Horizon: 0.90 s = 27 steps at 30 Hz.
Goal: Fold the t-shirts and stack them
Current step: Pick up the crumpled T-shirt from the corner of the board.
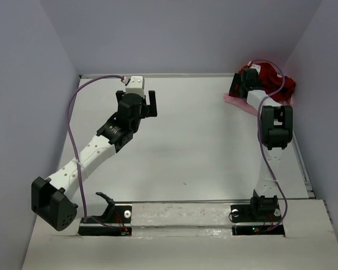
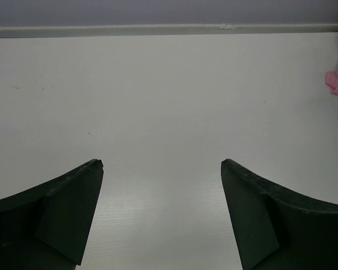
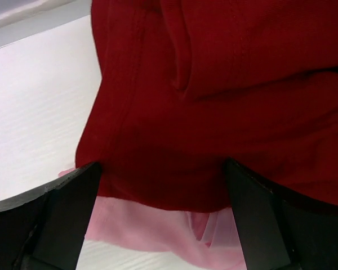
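Your right gripper [image 3: 162, 166] is released, its jaws spread wide at the edge of the crumpled red shirt [image 3: 214, 101] and clamping none of it. That shirt sits heaped in the far right corner of the table [image 1: 203, 152], lying on top of the pink shirt [image 3: 158, 230]. Your left gripper [image 2: 162, 164] is likewise spread wide and holds nothing, hanging over the table toward its far left, well apart from the pile.

Bright even overhead light, soft faint shadows, sharp overview, wrist closeups perhaps slightly soft near edges
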Tool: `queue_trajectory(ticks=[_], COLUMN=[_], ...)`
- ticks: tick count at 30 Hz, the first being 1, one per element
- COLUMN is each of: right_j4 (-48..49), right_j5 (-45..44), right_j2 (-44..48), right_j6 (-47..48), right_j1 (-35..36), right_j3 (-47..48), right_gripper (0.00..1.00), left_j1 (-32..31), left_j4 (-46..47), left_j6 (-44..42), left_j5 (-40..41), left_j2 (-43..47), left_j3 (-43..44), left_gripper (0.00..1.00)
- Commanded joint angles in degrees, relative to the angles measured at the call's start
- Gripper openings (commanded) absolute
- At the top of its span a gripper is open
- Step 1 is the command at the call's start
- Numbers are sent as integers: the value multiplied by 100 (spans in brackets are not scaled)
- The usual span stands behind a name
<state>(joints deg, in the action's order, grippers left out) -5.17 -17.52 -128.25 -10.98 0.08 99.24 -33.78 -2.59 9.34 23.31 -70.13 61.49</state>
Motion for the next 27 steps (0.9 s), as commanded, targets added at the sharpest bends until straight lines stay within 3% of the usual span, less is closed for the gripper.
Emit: queue_trajectory(ticks=[1,6,8,9,12,20,27], right_j4=[-212,-344,-371,-379,-476,-845,-1258], right_j5=[-235,-191,-147,-138,-112,520,1960], right_j2=[-235,-517,-552,-561,-570,-35,1107], right_j6=[149,149,114,88,35,-518,-1458], right_j1=[-139,-192,-192,-192,-192,-192,-192], right_j3=[762,948,913,904,930,1018,1203], right_gripper=[95,83,50,22,3,0,0], left_j1=[-32,-32,-23,-23,-23,-23,-23], left_j4=[127,110,101,101,101,83,66], left_j6=[6,15,24,24,41,68,182], left_j5=[42,60,60,42,25,-37,-28], left_j2=[298,210,175,175,140,26,-54], left_j3=[179,187,196,205,196,196,205], left_gripper=[95,95,96,96,95,96,96])
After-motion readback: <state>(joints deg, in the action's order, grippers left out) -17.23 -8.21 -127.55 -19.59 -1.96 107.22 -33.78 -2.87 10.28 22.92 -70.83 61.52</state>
